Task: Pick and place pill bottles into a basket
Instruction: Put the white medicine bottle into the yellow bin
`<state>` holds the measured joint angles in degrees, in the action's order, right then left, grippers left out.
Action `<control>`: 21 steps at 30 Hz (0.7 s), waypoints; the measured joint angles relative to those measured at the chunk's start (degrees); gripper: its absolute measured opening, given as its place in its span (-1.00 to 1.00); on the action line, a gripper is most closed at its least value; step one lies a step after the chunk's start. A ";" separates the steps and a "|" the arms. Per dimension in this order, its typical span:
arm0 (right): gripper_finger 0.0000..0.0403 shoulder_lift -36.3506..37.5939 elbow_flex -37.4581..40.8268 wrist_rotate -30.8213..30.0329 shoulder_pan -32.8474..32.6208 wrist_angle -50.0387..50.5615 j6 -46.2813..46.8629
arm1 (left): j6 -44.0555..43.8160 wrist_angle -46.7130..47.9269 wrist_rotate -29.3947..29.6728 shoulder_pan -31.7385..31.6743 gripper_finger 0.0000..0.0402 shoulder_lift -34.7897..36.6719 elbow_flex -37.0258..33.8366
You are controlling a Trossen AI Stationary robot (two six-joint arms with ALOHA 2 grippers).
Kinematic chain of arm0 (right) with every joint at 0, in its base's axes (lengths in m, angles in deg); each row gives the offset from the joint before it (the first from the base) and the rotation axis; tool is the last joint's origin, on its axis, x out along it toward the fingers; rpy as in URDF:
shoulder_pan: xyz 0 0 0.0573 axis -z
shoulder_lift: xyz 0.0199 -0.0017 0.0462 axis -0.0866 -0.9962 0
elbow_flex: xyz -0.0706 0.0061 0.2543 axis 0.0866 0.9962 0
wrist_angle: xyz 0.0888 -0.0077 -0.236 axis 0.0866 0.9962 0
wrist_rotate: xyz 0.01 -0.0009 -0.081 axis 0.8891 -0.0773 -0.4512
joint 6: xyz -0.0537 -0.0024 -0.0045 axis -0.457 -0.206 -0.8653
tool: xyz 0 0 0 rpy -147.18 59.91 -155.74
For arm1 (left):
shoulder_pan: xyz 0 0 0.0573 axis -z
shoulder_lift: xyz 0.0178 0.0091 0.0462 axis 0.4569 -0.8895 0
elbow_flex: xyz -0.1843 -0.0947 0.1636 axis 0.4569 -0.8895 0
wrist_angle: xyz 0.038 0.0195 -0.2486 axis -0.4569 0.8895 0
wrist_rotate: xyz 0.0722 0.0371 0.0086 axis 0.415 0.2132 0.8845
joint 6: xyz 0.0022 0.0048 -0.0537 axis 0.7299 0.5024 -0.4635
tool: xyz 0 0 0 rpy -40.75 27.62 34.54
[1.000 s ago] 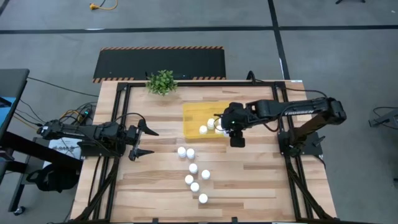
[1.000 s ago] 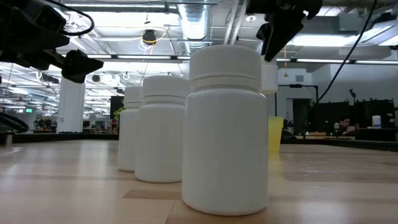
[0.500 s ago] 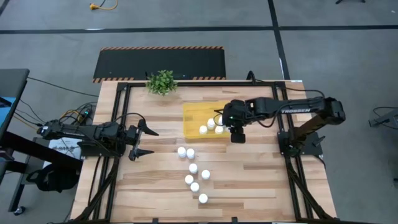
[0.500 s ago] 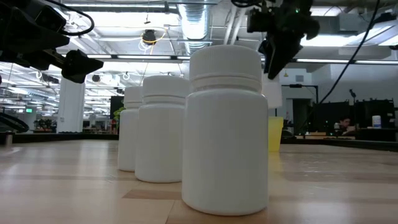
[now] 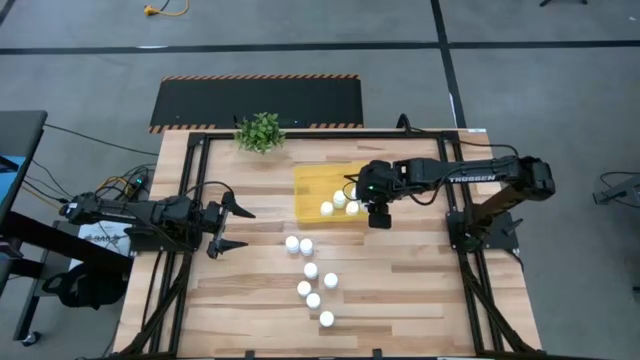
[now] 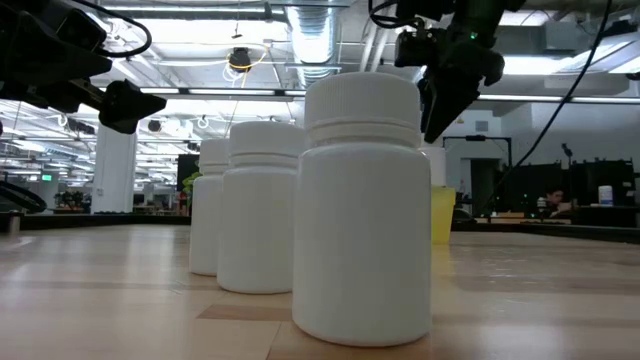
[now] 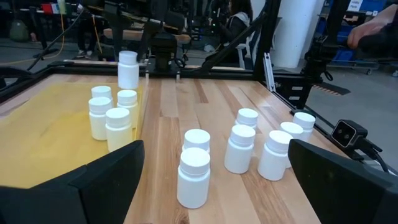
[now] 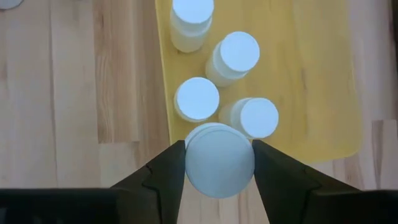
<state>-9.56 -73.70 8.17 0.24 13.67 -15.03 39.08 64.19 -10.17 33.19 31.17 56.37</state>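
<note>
From above, the right gripper (image 5: 378, 212) has sunk a little at the near edge of the shallow yellow plastic basket (image 5: 310, 180), so a drop looks close. The left gripper (image 5: 232, 226) waits far off, spread wide. From table height, loose small white pill bottles (image 6: 362, 210) crowd in front. The left wrist view shows the carried bottle (image 7: 128, 69) in the air by the basket's wall. In the right wrist view, the fingers pinch its round white cap (image 8: 219, 159) just outside the rim; open yellow floor lies past four bottles.
</note>
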 joint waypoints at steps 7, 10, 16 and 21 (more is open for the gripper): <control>-0.20 -0.79 0.04 0.15 1.06 -0.18 -0.94 | -0.23 0.01 0.00 0.00 0.92 0.00 0.00; -0.20 -1.77 0.09 0.45 1.33 -0.28 -1.02 | 0.05 -0.01 0.00 0.00 0.92 -0.02 -0.01; -0.15 -2.79 0.11 0.80 1.51 -0.01 -1.49 | -0.07 -0.01 0.00 -0.02 0.92 -0.02 -0.02; -0.19 -4.89 0.13 1.60 1.69 -0.40 -1.60 | -0.39 -0.01 0.00 -0.01 0.92 -0.02 -0.01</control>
<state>-14.46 -73.58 9.77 1.93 13.26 -16.63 38.69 64.18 -10.17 33.17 31.15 56.37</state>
